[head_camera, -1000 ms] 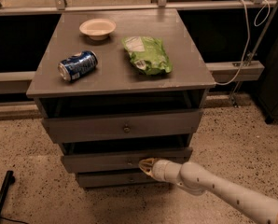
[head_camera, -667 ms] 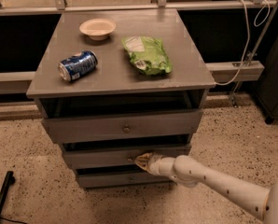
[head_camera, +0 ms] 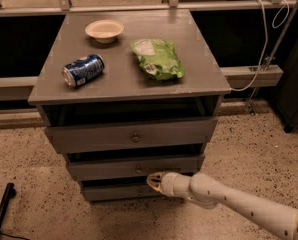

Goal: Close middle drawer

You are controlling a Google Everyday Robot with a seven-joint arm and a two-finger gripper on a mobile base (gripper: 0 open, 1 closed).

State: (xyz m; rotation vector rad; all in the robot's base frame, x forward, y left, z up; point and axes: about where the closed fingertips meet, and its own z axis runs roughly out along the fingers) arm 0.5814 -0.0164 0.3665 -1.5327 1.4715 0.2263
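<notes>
I hold the pincer low before the cabinet, its tip at the lower edge of the middle drawer, just right of the small knob, so the arm can push the panel straight in. The pincer is closed. The drawer is second under the worktop and, I judge, almost home.

On the grey counter a pale bowl sat near the back edge. A blue can lay on its side nearer the front left. A green crinkled bag lay right of both, well apart from them. A white cable hung at the right above the speckled floor.
</notes>
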